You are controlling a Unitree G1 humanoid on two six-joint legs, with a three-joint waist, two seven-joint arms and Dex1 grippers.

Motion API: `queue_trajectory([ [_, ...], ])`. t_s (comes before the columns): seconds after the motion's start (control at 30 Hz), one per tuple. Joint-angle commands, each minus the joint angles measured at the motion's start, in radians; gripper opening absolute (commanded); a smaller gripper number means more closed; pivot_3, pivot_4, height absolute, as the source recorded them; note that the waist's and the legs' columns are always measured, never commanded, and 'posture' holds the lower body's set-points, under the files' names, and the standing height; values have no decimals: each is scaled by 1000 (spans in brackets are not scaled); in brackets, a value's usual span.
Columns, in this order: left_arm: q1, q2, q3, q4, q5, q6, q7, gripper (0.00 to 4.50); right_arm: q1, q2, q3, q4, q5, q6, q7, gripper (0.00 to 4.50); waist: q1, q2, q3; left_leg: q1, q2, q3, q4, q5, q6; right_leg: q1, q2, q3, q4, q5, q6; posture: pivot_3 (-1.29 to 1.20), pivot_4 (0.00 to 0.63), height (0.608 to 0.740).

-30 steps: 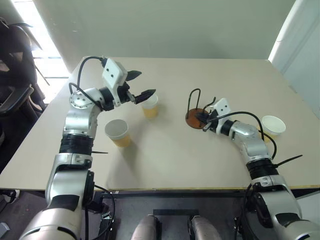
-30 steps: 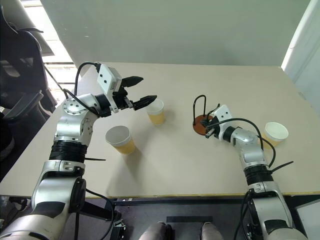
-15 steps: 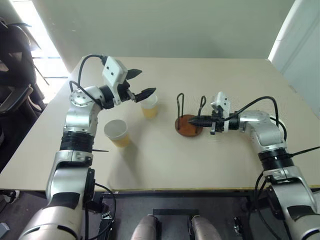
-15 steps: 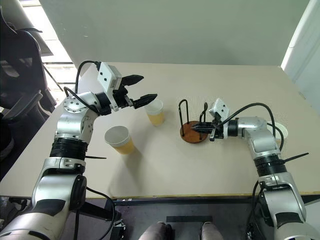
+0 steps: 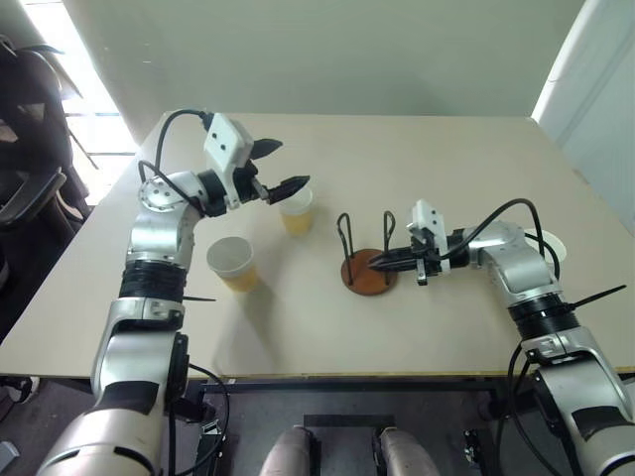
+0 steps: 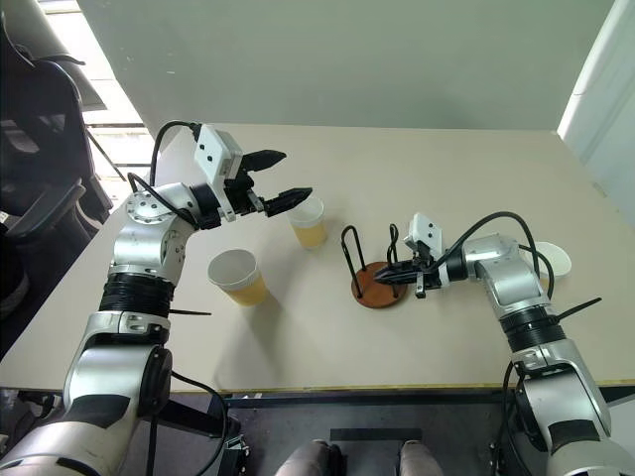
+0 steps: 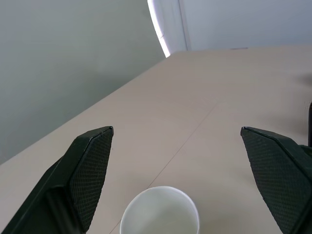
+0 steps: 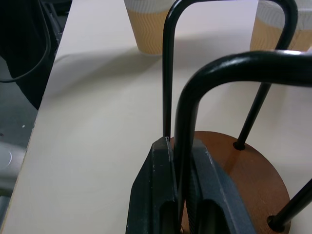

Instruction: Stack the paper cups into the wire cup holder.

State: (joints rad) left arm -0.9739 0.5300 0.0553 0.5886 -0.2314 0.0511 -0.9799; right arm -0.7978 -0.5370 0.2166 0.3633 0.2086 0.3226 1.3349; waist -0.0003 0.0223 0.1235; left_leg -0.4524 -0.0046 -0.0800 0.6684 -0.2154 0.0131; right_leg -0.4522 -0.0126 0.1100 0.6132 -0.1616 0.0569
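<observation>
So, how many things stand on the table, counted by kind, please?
Paper cups: 3 (one, a second, a third behind the right arm)
Wire cup holder: 1
Total: 4

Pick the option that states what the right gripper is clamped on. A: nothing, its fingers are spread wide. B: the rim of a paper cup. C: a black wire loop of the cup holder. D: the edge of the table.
C: in the right wrist view the right gripper has its two fingers closed around one upright wire loop of the wire cup holder.
</observation>
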Motion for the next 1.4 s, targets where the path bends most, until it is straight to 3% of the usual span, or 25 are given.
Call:
queue_trajectory([
  [0.03,-35,10,3,-15,3,-6,-5,4500,-34,3,-14,23,-11,-46,-7,42,0,0,0,0,0,0,0,0,0,0,0,0,0,0,0,0,150,740],
  [0.47,-40,10,1,-12,4,-4,-8,4500,-29,-11,13,46,-40,-66,34,42,0,0,0,1,0,0,0,1,0,0,0,0,1,0,0,0,150,740],
  [0.57,-38,10,1,-15,4,-4,-8,4500,-25,-18,16,49,-45,-67,51,771,0,0,0,0,0,0,0,1,0,0,0,0,1,0,0,0,150,740],
  [0.83,-38,7,1,-14,3,-5,-7,4500,-30,-27,12,74,-70,-116,52,3512,0,0,0,1,0,0,0,1,0,0,0,0,2,0,0,0,150,740],
  [1.03,-37,5,2,-16,-2,3,-10,4500,-37,-56,0,73,-67,-106,76,3512,0,0,0,1,0,0,0,1,0,0,0,0,2,0,-1,0,150,740],
  [1.4,-43,33,-7,-9,-11,78,-111,4500,-88,-206,-53,52,-51,-53,124,3512,-1,0,0,1,0,0,0,2,0,0,0,0,3,0,-1,0,150,740],
])
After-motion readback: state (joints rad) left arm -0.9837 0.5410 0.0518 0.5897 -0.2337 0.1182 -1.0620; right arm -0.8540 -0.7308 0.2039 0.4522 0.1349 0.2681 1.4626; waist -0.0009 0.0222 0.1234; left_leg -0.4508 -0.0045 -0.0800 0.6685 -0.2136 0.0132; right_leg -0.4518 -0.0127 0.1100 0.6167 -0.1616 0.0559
